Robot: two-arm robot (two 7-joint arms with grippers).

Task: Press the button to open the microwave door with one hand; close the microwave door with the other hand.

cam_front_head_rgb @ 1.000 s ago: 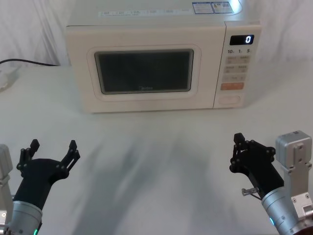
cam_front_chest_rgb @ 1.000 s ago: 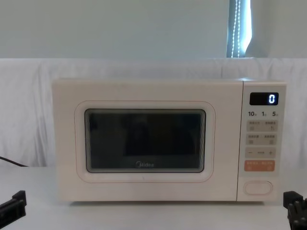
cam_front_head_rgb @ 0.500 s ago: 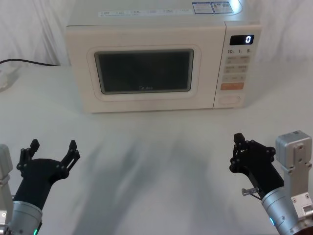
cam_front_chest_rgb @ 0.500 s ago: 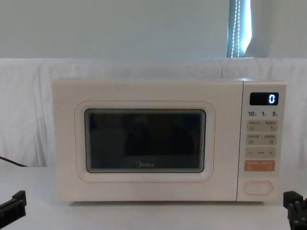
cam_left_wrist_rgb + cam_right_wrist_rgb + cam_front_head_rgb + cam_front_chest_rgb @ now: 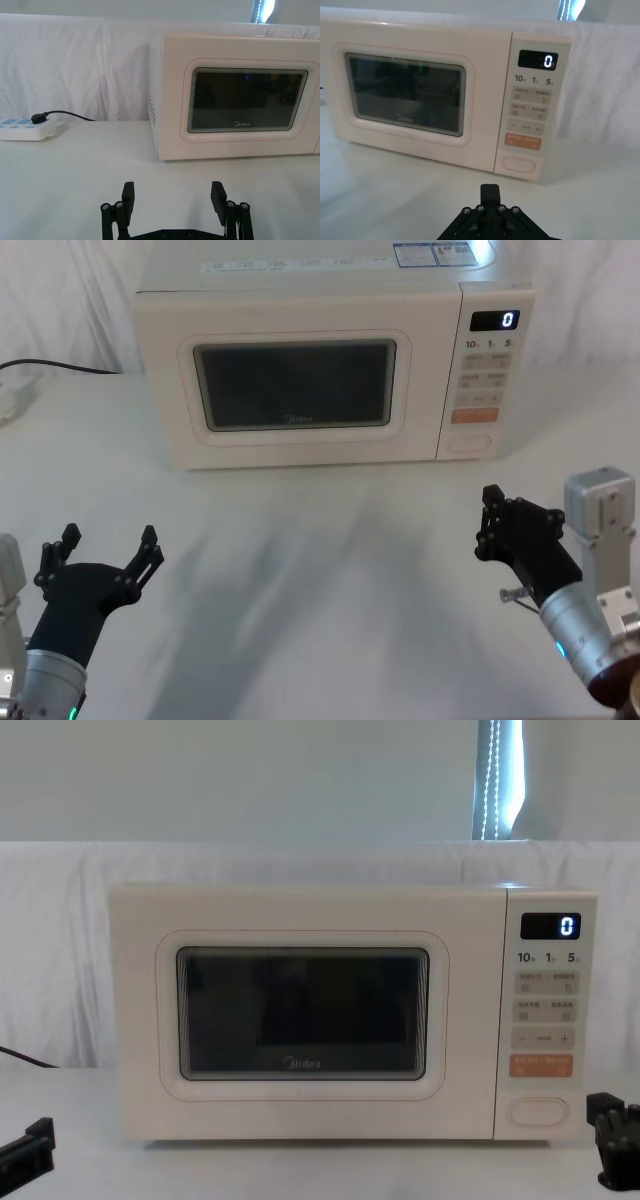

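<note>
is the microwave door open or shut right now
Shut: the cream microwave door with dark glass window sits flush with the control panel, no gap.

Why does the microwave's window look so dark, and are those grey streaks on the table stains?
In the head view, the grey streaks on the table look like soft shadows, not stains. In the chest view, the glass of the microwave door is dark with faint reflections, so the inside is hard to see. In the right wrist view, the display glows brightly.

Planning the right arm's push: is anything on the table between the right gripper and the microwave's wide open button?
Nothing visible. The right gripper, fingers together, sits in front of the button, with bare table between them. The door is shut.
</note>
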